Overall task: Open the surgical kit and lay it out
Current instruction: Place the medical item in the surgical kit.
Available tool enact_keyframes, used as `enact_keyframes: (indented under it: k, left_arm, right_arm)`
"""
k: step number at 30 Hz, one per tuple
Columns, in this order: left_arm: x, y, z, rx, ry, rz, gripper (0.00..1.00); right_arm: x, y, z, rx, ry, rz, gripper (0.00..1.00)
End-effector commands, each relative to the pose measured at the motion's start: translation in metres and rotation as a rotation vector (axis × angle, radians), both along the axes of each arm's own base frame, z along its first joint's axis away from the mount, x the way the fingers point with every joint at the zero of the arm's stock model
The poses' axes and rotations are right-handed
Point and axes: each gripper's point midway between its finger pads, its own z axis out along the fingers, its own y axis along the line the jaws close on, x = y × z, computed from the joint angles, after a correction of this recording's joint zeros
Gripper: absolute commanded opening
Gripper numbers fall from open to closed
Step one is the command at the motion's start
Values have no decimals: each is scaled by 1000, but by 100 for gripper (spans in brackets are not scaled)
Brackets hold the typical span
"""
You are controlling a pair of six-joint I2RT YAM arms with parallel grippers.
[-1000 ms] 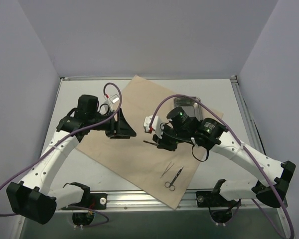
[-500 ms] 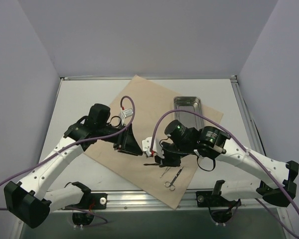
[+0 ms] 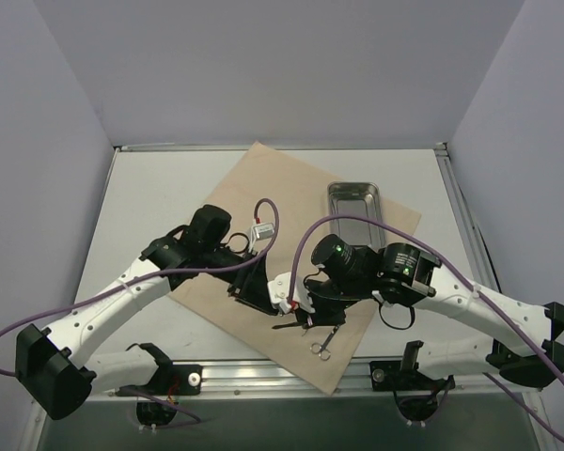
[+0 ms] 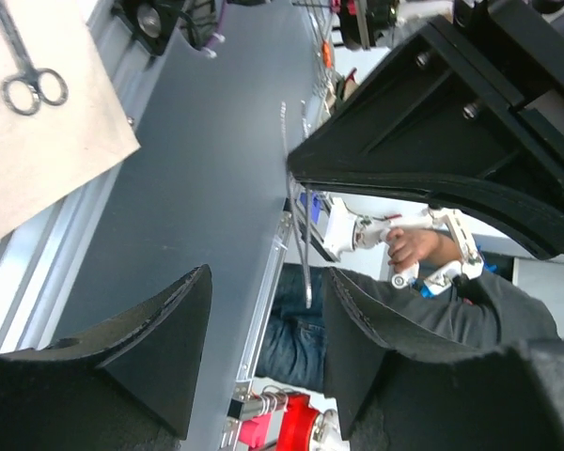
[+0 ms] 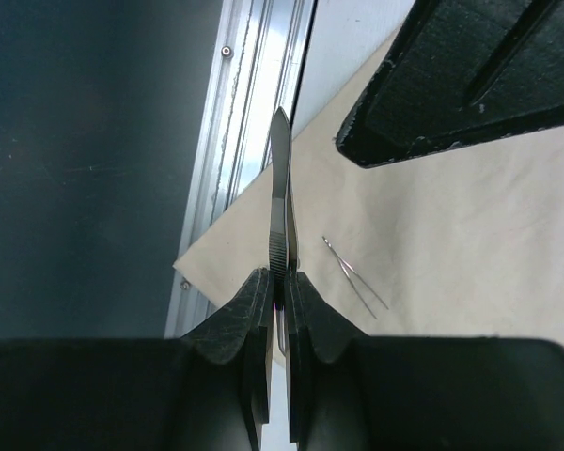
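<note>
Down on the table [image 3: 150, 188], with the wrap [image 3: 263, 193] spread out flat, corner-on to the arms. Spotting the tray [image 3: 355, 199] on its far right part, open side up and shining. Picking out the scissors [image 3: 321, 346] lying flat on the near corner, just short of the table edge.

Over to the right gripper [image 3: 299, 316]: clamped tight on a thin metal tool [image 5: 280, 188], pinched edge-on between the fingers [image 5: 244, 329], with the tip poking well out past them. Held above the near half of the wrap, just beyond the scissors. Catching the tweezers [image 5: 357, 277] in the right wrist view too, flat on the wrap just beside that held tool.

Across to the left gripper [image 3: 268, 301]: parted about halfway, gripping nothing at all, with plain gap between the pads [image 4: 160, 357]. Sitting right up beside the right gripper over the wrap; hard to say whether touching or just apart.
</note>
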Motion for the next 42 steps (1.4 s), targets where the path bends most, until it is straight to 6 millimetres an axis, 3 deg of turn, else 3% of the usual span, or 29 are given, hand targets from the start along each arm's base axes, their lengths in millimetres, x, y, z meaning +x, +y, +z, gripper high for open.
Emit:
enact_keyframes:
  k: [1,19,27,39,42]
  left_arm:
    - [-7,-7,28,-104,-38,-70,59]
    - [-25,-11,21,-54,24,-153,54]
    - [-29,-10,18,-41,46,-156,43]
    - [-28,-11,15,-13,46,-151,44]
    - [-27,-11,14,-4,45,-144,36]
  right_arm:
    - [1,-1,2,-21,-25,33,0]
    - [13,12,-6,-18,-56,13,0]
    - [19,17,-3,-6,-80,-11,0]
    - [24,22,7,21,-98,-34,0]
    - [25,23,9,27,-102,-37,0]
